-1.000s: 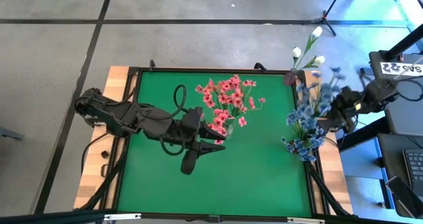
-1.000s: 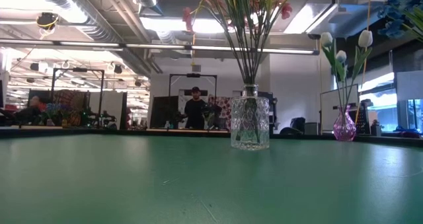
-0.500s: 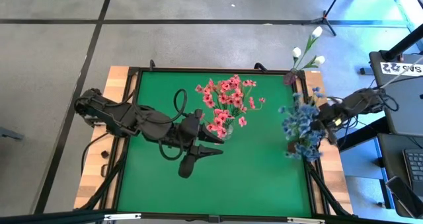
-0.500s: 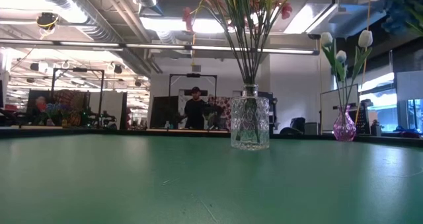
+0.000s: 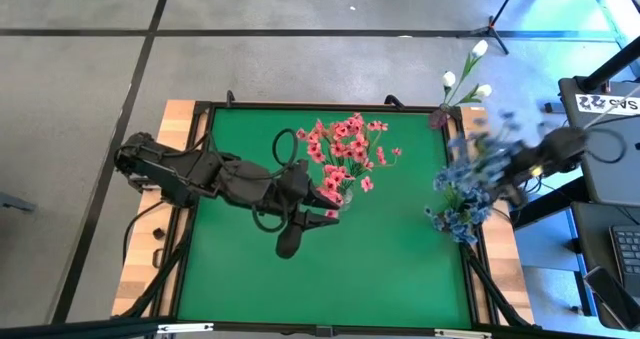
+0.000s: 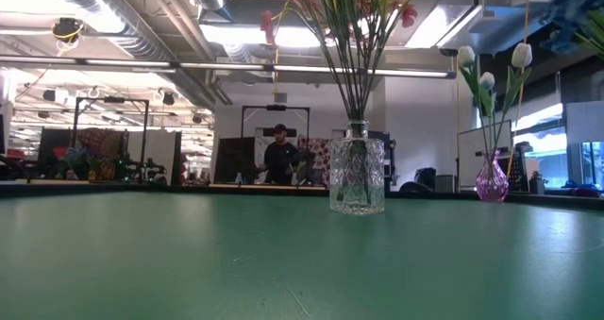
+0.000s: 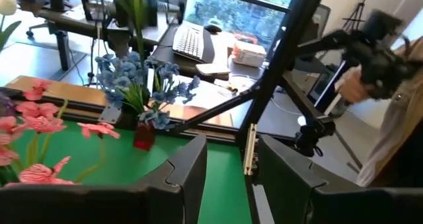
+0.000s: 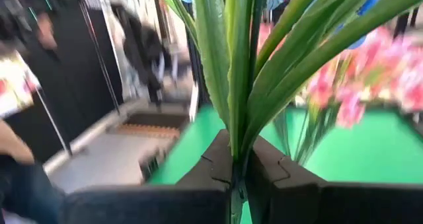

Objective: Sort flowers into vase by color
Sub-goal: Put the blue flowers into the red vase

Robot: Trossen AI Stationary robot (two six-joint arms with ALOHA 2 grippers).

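Swinging blue flowers (image 5: 465, 184) back outward, right gripper (image 8: 239, 159) still clamped.

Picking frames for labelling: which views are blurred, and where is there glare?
High view: blue flowers at the right gripper are motion-smeared. Right wrist view: background and pink flowers blurred, gripped stems sharper. Low view: sharp, ceiling lights glare.
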